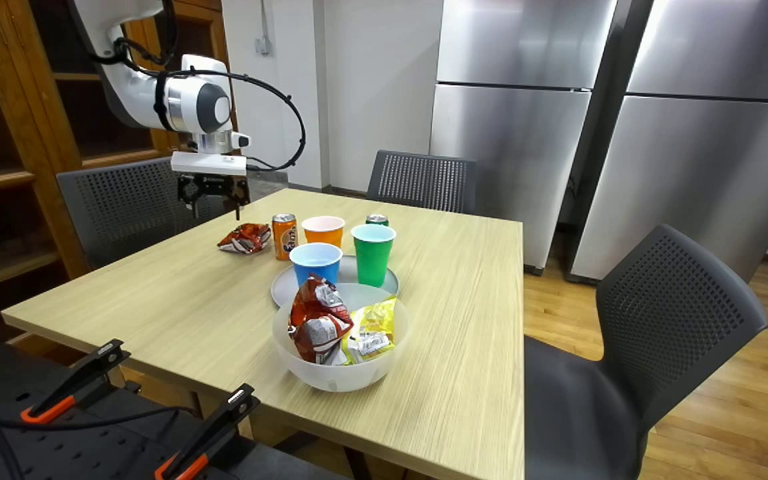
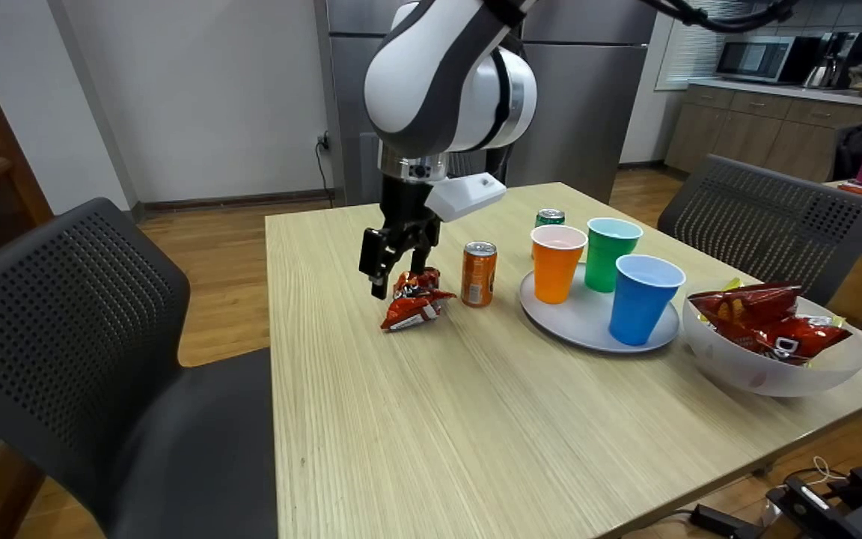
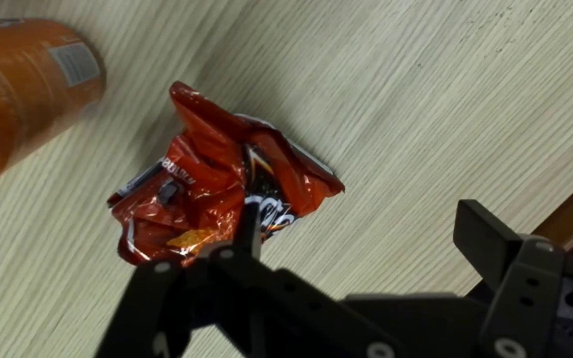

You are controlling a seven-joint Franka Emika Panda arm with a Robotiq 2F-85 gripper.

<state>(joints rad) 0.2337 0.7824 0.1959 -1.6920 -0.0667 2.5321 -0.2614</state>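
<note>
My gripper (image 3: 359, 219) is open, its two fingers spread wide with mostly table surface showing between them. A crumpled red chip bag (image 3: 207, 174) lies on the table below. In the wrist view the left finger (image 3: 248, 226) covers part of the bag, while the right finger (image 3: 483, 238) stands well off to its side. An exterior view shows the gripper (image 1: 217, 213) above and beside the red bag (image 1: 245, 239); whether it touches the bag I cannot tell. An orange can (image 2: 479, 274) stands upright close to the bag, also visible in the wrist view.
A grey plate (image 2: 573, 318) carries an orange cup (image 2: 557, 262), a green cup (image 2: 610, 254) and a blue cup (image 2: 644, 299). Behind them stands a green can (image 2: 550, 217). A white bowl (image 1: 341, 380) holds red and yellow bags. Chairs (image 1: 681, 320) surround the table (image 1: 464, 373).
</note>
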